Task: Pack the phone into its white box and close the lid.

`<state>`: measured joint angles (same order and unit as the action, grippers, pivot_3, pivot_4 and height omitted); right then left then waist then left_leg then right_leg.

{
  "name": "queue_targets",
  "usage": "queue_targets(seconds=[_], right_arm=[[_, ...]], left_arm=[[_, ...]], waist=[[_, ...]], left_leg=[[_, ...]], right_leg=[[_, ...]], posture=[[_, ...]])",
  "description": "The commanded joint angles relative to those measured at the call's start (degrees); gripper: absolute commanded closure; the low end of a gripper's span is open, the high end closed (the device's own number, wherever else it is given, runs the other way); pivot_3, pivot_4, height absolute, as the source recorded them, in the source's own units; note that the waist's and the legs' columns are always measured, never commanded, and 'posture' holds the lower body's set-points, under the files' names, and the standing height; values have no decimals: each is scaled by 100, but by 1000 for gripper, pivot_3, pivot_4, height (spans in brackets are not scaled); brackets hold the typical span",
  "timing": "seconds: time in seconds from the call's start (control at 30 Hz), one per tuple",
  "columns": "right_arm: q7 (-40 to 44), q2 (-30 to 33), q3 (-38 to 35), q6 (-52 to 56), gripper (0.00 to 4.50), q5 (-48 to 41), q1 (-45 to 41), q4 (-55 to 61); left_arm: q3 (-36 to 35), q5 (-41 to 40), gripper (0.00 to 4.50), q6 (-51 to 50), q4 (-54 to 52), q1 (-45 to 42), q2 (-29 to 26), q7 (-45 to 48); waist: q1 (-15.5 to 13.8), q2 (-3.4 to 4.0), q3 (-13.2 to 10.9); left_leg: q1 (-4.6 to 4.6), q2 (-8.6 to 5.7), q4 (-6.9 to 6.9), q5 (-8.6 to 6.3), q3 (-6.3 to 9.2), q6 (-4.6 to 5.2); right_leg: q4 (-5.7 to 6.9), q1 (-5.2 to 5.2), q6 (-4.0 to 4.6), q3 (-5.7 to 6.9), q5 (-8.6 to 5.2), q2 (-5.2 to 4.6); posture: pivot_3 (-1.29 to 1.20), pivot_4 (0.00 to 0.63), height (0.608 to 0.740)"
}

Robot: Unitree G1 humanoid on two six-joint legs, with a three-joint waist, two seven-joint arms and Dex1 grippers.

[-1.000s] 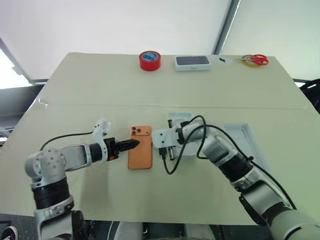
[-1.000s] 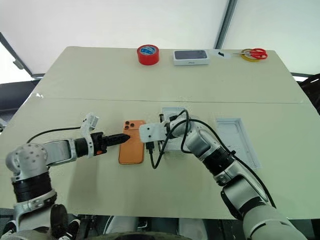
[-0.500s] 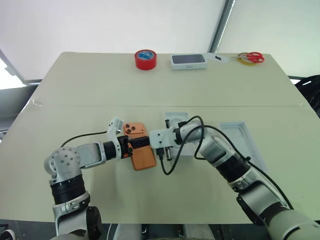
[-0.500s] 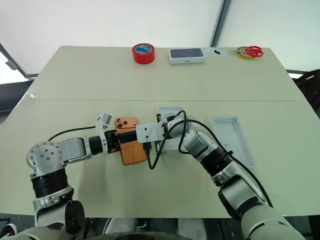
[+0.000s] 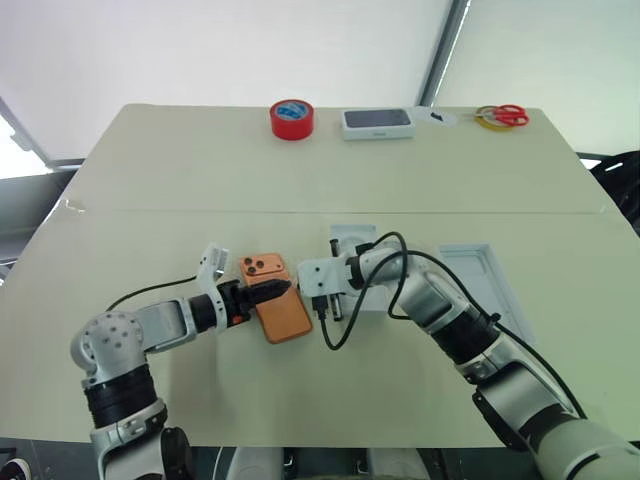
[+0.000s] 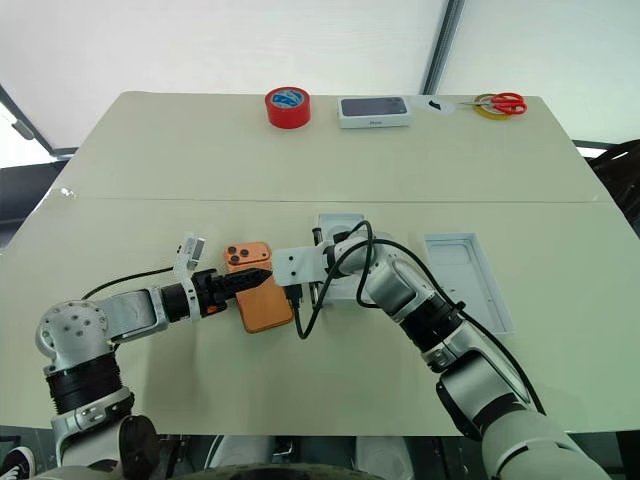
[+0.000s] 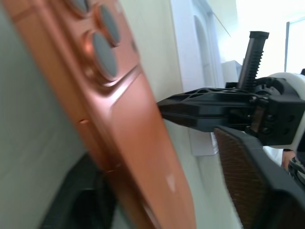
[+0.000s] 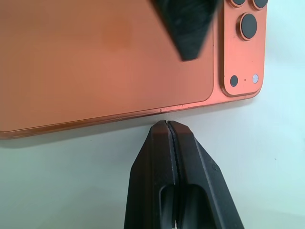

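Note:
The orange phone [image 5: 285, 318] lies back up on the table, turned slightly, its camera block at the far left corner. My left gripper [image 5: 280, 291] straddles its left long edge, one finger under and one finger [image 8: 188, 28] over the back, with a gap still showing above the phone. From the opposite side my right gripper [image 8: 167, 125] is shut, its tips at the phone's right long edge. A white tray [image 5: 352, 238] lies partly under my right arm; whether it is the white box I cannot tell. Farther right lies an open white tray with a pale inside [image 5: 486, 285], by its look the lid.
At the table's far edge are a red tape roll [image 5: 292, 119], a closed white box with a dark top [image 5: 378, 122] and red-handled scissors [image 5: 510, 116]. A black cable [image 5: 335, 338] loops from my right wrist back up along my right arm.
The phone has turned, its camera end swinging left. My left gripper slid in around its edge, then drew back a little, and its jaws have narrowed. The right gripper kept still.

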<state>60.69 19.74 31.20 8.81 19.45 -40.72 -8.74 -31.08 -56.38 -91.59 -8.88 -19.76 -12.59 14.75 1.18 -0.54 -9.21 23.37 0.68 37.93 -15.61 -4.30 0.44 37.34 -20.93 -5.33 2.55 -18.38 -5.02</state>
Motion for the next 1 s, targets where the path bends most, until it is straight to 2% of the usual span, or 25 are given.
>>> queue_targets(seconds=[0.03, 0.2, 0.3, 0.33, 0.4, 0.67, 0.77, 0.8, 0.87, 0.97, 1.0], right_arm=[[8, -9, 54, 0, 4500, -12, -23, 29], [-1, 16, 31, -2, 4500, -19, -20, 45], [-7, 24, 25, 6, 4500, -16, -16, 42], [-21, 18, 19, 6, 4500, -16, -19, 42], [-37, 6, 13, 16, 4500, -19, -21, 49], [-253, -194, -468, 121, 4500, -528, -36, 244], [186, -297, -1039, 852, 4500, -1542, -9, 536], [320, -284, -1209, 992, 3961, -1837, -2, 626], [550, -77, -1411, 978, 3248, -2173, 75, 830], [965, 484, -1484, 900, 1661, -2452, 400, 1319], [1054, 670, -1542, 976, 1661, -2563, 518, 1487]], left_arm=[[-41, -31, 2088, 21, 54, 3, 68, 6], [-46, 10, 2088, 124, 287, 100, 51, 79], [48, 62, 2962, 254, 289, 157, 5, 104], [-4, 28, 3578, 246, 320, 150, 33, 92], [-91, -68, 4405, 215, 382, 136, 75, 87], [-633, -692, 4466, -51, 576, -59, 161, 165], [-511, -751, 4466, 56, 362, -63, -18, 299], [-489, -799, 4500, 131, 316, -67, -61, 374], [-410, -883, 4500, 158, 269, -74, -221, 540], [-288, -950, 4500, 306, 209, -61, -461, 805], [-251, -972, 4500, 354, 201, -61, -535, 897]], waist=[[-1, 0, 0], [-6, 0, 0], [-2, 0, 0], [-4, 0, 0], [-15, -1, 3], [-2, -3, -1], [-3, -6, -8], [-3, -8, -12], [-6, -8, -15], [-46, -10, -16], [-54, -12, -18]], left_leg=[[0, 0, 0, 0, 0, 0], [-1, 0, 0, 0, 0, 0], [-1, 0, 0, 0, 0, 0], [0, 0, 0, 0, 0, 0], [-2, 0, -1, -1, 1, -1], [3, 0, -2, -1, 1, -1], [10, 0, -4, -1, 1, -1], [10, 0, -5, -1, 1, -1], [13, 0, -6, -1, 1, 0], [14, -1, -7, -2, 1, 1], [14, -2, -7, -5, 1, 2]], right_leg=[[0, 0, 0, 0, 0, 0], [0, 2, 0, 0, 0, -1], [0, 2, 0, 0, 0, -2], [0, 1, 0, 0, 0, -2], [0, 3, 1, 1, 0, -3], [-1, -4, 1, 0, 0, -4], [0, -13, 1, 0, 0, -4], [0, -13, 1, 0, 0, -4], [-1, -15, 1, 0, 0, -4], [-6, -14, 1, 0, 0, -8], [-9, -13, 1, 1, 0, -11]], posture=[[0, 150, 730], [0, 150, 730], [0, 150, 730], [0, 150, 730], [0, 150, 730], [0, 150, 730], [0, 150, 730], [0, 150, 730], [0, 150, 730], [0, 150, 730], [0, 150, 730]])
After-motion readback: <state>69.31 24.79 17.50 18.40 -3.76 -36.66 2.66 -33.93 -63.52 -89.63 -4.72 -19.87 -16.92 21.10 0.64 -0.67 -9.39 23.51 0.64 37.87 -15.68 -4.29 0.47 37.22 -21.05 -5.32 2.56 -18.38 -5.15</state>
